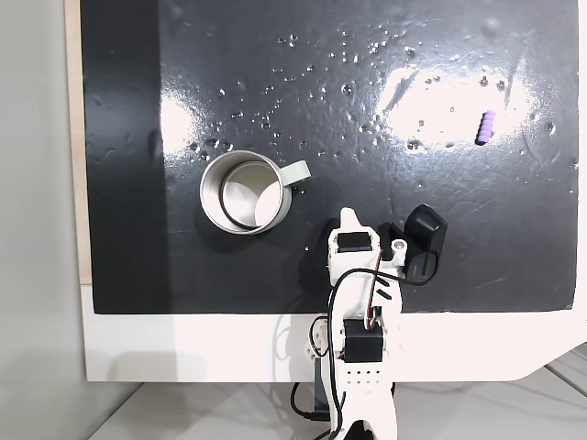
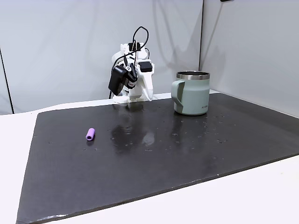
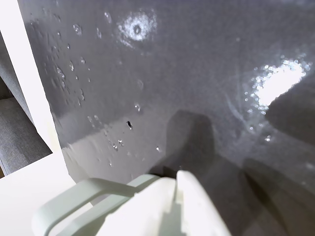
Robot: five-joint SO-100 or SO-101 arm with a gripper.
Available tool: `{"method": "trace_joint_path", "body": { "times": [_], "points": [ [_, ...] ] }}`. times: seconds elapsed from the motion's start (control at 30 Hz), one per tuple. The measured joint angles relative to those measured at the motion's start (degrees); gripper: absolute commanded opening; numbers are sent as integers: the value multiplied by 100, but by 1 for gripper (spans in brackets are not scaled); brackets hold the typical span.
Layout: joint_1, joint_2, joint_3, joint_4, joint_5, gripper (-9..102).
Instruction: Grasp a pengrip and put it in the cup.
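Looking down in a fixed view, you have a black mat (image 1: 275, 137) with the cup (image 1: 246, 192) at left of centre, handle pointing right, its inside empty. The pengrip (image 1: 485, 126) lies well apart at upper right. The arm (image 1: 362, 321) is folded at the mat's lower edge, gripper (image 1: 348, 218) right of the cup.

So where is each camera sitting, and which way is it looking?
A fixed view: sits above, looks straight down on the black mat, cup and pengrip; the white arm comes in from the bottom edge.
A fixed view: sits low across the table, faces the folded arm at the far side.
Wrist view: rides on the arm, looks down at the mat; a white finger shows at the bottom.
Both fixed views share the cup and pengrip.
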State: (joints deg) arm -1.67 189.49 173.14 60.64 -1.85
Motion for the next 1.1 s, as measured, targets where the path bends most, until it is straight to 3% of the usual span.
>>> {"method": "trace_joint_path", "body": {
  "times": [0.63, 1.1],
  "points": [
    [-158, 0, 0, 0, -360, 0],
    [220, 0, -1406, 316, -2127, 0]
  ]
}}
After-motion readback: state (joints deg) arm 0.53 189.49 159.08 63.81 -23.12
